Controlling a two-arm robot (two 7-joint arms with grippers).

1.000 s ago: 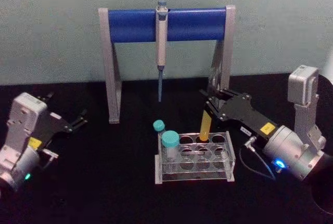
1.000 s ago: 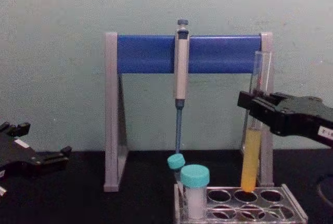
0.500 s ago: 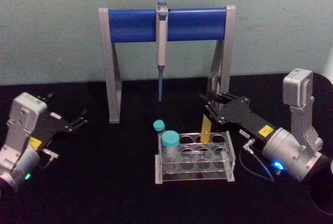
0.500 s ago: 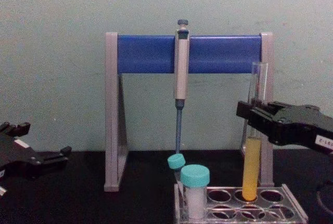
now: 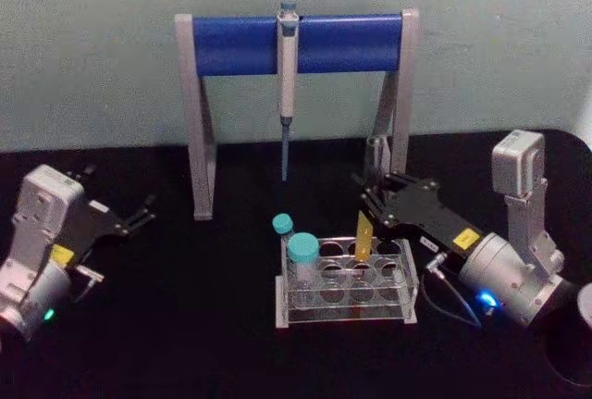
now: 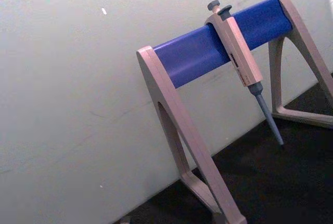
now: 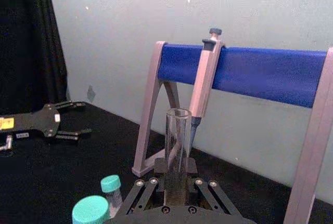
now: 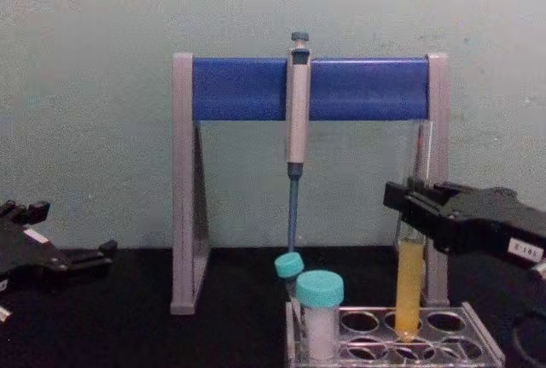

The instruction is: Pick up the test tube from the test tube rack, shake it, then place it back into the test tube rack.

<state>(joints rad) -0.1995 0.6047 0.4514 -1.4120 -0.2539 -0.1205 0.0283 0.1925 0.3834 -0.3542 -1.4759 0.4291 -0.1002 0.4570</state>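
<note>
Black table (image 5: 185,325) held everything. The right end effector (image 8: 408,206) was clamped on the test tube (image 8: 409,287), its bottom in a far hole of the test tube rack (image 8: 482,347). Letting go too high could crack or spill it. The left end effector (image 5: 141,214) rested at the left, jaws apart.

The room is dim, and the light is soft and flat; I cannot place its source. The pale wall (image 5: 92,47) takes most of it and looks evenly lit. The black table (image 5: 185,343) swallows the rest, so any shadows are lost on it. Faint glints ride the glass of the test tube (image 7: 178,130) and the test tube rack (image 5: 347,313). A blue status lamp (image 5: 481,302) glows at four o'clock in the head view, a green one (image 5: 46,314) at eight.
</note>
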